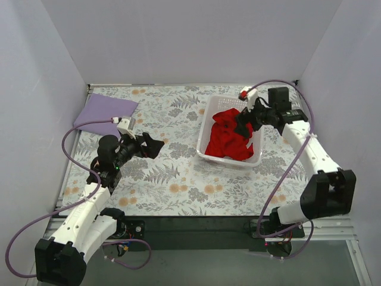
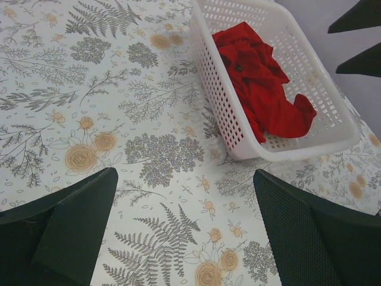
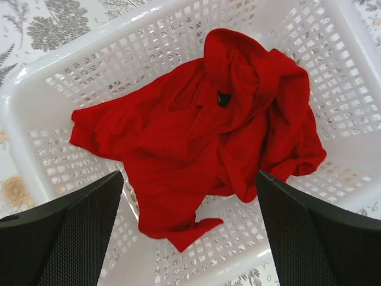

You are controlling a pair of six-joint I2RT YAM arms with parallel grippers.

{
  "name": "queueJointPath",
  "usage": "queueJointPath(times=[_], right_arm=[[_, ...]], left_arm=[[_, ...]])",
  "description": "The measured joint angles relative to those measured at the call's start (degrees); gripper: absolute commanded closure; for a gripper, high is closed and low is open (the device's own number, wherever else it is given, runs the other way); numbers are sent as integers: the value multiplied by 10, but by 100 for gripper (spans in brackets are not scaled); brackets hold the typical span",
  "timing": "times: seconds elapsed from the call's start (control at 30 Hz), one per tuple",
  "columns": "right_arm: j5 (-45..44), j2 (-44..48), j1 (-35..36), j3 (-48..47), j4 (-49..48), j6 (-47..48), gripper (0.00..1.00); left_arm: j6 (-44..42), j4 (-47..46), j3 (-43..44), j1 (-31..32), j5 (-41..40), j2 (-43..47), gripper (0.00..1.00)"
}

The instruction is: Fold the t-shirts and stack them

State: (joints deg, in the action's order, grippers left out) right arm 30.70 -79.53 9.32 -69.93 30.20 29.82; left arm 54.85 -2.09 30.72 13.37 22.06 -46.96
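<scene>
A bright red t-shirt (image 1: 228, 140) lies crumpled inside the white lattice basket (image 1: 207, 128) right of the table's middle. In the right wrist view the red shirt (image 3: 196, 119) fills the basket floor. My right gripper (image 1: 244, 125) hangs open just above it, and that gripper (image 3: 189, 174) holds nothing. A pale lilac t-shirt (image 1: 104, 113) lies folded flat at the back left corner. My left gripper (image 1: 156, 145) is open over the bare flowered cloth, left of the basket. In its own view the left gripper (image 2: 184, 174) is empty, with the red shirt (image 2: 262, 89) ahead.
The basket (image 2: 223, 107) stands on a flower-and-fern patterned tablecloth (image 1: 172, 173). White walls close in the back and both sides. The right gripper's dark fingers (image 2: 357, 24) show at the top right of the left wrist view.
</scene>
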Motion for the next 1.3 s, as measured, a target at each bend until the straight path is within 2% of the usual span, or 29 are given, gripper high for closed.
queueJointPath(times=[0.17, 0.27, 0.37, 0.47, 0.5, 0.57, 0.6, 0.63, 0.73, 0.83, 1.03, 1.2, 1.3], right_arm=[[-103, -104, 61, -30, -9, -44, 2], [-154, -169, 82, -42, -15, -82, 7], [-193, -232, 84, -64, -18, -117, 17], [-202, -281, 82, -87, -18, -139, 40], [-203, -294, 82, -93, -18, -146, 61], [-203, -308, 81, -101, -17, -151, 80], [-203, -309, 81, -102, -16, -155, 95], [-202, -309, 81, -105, -14, -155, 99], [-184, -303, 80, -132, 9, -139, 99], [-128, -276, 80, -180, 56, -78, 99], [38, -135, 82, -302, 115, 24, 99], [190, -76, 116, -427, 108, 30, 99], [234, -78, 167, -467, 94, 7, 99]], left_arm=[[-3, 4, 0, 0, 1, -12, 2], [-6, 6, 0, 0, 1, -17, 2], [-7, 6, 0, 0, 2, -20, 2], [-9, 6, 0, 0, 3, -21, 2], [-10, 6, 0, 0, 4, -22, 2], [-11, 7, 0, 0, 5, -22, 2], [-11, 7, 0, 0, 5, -22, 2], [-11, 7, 0, 0, 5, -22, 2], [-12, 8, 0, 0, 8, -23, 2], [-14, 8, 0, 0, 11, -23, 2], [-20, 8, 0, 0, 12, -22, 4], [-29, 8, 0, 0, 12, -14, 9], [-40, 8, 0, 0, 11, -2, 13]])
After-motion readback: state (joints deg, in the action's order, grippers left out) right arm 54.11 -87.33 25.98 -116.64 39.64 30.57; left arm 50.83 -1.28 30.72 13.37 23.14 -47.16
